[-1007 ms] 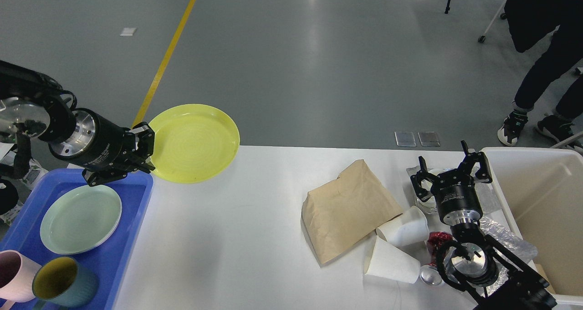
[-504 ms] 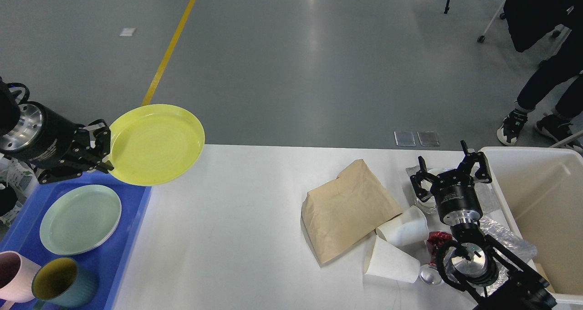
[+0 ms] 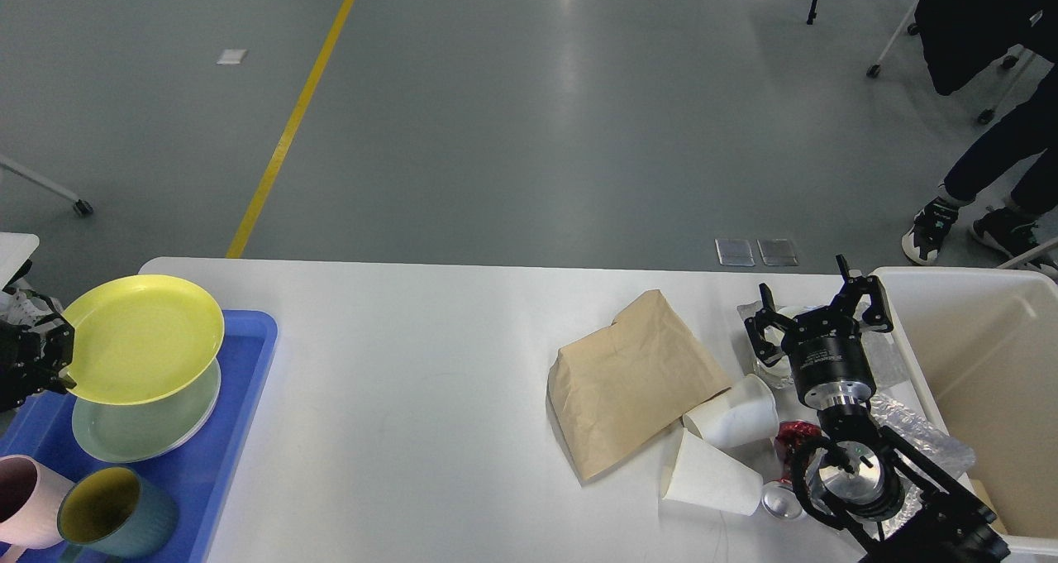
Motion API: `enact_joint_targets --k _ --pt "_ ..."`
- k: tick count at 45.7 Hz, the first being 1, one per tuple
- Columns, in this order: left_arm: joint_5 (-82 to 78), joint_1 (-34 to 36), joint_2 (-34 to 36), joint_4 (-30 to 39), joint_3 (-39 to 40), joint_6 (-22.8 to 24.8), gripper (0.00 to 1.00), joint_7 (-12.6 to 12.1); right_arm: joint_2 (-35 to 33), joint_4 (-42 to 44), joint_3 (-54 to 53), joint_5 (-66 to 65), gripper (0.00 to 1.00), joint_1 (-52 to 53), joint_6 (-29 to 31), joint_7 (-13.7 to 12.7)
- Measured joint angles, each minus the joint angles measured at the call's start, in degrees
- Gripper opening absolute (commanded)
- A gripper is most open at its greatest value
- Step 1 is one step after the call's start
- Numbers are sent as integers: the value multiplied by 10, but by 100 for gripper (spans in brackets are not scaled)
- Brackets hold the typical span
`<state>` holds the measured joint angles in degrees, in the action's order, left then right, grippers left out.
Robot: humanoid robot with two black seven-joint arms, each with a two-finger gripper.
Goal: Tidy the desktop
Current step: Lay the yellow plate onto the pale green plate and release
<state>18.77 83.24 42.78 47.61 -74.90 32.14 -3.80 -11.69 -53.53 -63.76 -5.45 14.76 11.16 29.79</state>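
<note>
Stretching left to right across the near half of the scene, the desktop (image 3: pixel 430 398) lies flat with its long axis running sideways, its rounded far-left corner showing, the grey floor behind it. At its left end sits a blue tray (image 3: pixel 248 398) carrying a pale green plate (image 3: pixel 140 431), a pink cup (image 3: pixel 21 501) and a teal cup with a yellow inside (image 3: pixel 116 513). The left gripper (image 3: pixel 54 352), at the left edge of the frame, pinches the rim of a yellow plate (image 3: pixel 140 340); the plate hangs tilted just above the green one, overlapping it. A second ago that plate was held out over the table's far-left edge; half a second ago it had moved left past the tray's far corner; now it has come down over the tray. Right side unchanged: the right gripper (image 3: pixel 818 311) hovers with fingers spread wide above the clutter, holding nothing. Beneath and near it lie a brown paper bag (image 3: pixel 628 381), two tipped white paper cups (image 3: pixel 727 422), a red wrapper (image 3: pixel 793 439), a small can (image 3: pixel 779 501) and crumpled clear plastic (image 3: pixel 922 435). A cream bin (image 3: pixel 975 364) stands at the right end.
</note>
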Motion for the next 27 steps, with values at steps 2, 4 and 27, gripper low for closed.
enact_joint_targets --k 2,4,27 --pt "-1 -38 -9 -18 19 -6 0 3 0 0 0 0 100 0 0 0" --pt "-1 -56 -13 -29 27 -11 0 4 0 0 0 0 100 0 0 0" --pt "-37 -116 -26 -76 49 -77 0 -3 0 0 0 0 100 0 0 0"
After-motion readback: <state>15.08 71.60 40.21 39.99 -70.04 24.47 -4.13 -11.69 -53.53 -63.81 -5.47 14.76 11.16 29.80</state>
